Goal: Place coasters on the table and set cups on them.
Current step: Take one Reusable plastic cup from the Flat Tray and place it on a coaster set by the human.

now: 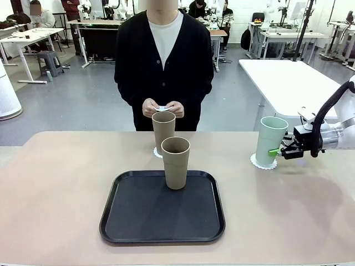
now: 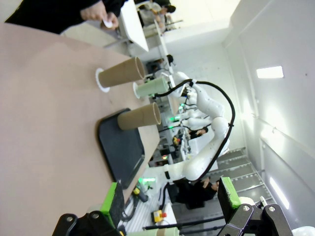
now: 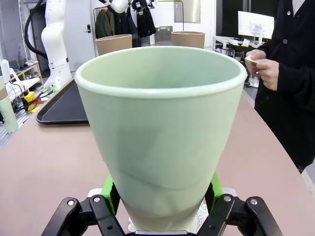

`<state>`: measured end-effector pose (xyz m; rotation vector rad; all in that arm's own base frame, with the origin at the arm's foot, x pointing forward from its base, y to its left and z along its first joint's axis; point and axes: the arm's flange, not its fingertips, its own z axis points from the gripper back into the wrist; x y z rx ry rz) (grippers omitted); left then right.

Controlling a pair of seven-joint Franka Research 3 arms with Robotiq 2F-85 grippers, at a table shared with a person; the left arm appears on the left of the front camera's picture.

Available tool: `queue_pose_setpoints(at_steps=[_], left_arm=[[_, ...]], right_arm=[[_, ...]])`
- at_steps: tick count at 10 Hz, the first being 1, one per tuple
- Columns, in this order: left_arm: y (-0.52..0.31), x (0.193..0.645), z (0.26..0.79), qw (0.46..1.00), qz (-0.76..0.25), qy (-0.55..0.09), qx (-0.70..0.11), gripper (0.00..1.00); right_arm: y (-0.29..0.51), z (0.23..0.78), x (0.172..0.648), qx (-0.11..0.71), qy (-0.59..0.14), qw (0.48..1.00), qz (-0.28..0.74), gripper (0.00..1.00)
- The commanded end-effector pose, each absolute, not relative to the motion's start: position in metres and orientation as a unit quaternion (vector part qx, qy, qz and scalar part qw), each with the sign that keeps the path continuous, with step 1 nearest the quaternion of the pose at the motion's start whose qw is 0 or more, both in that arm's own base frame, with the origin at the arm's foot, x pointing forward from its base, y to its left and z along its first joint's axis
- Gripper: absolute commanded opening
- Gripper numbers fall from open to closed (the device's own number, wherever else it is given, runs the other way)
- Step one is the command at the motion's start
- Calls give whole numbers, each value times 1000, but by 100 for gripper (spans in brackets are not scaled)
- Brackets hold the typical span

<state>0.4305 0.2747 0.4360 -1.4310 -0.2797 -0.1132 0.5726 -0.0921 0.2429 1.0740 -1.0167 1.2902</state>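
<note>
**Table stock, near edge to far edge**

1. Left gripper [image 2: 171,196]: released, its jaws spread wide with nothing between them, held up past the table's [image 1: 55,188] right-hand edge as I see it in its wrist view.
2. Black tray [image 1: 138,216]: lies flat at the near middle of the table.
3. First tan cup [image 1: 176,163]: upright on the far part of the tray, mouth up.
4. Mint cup [image 1: 269,141]: upright on the right-hand coaster [image 1: 259,162], well to the right of the tray.
5. Right gripper [image 1: 275,151]: clamped on the mint cup's lower body, with a green pad [image 3: 110,189] on either side.
6. Second tan cup [image 1: 163,132]: upright on the middle coaster [image 1: 157,152], just beyond the tray.
7. Third coaster [image 1: 161,107]: off the table, held between the person's hands [image 1: 175,109] at the far edge.
</note>
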Motion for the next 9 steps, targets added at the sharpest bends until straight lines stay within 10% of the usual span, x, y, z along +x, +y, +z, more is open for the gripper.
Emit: queue_pose_setpoints(at_steps=[1,9], left_arm=[[274,430,438,744,-54,-128,-654,100],[274,430,438,744,-54,-128,-654,100]], right_arm=[[-93,243,578,461,-440,547,543,81],[-96,229,583,472,-431,553,535,81]])
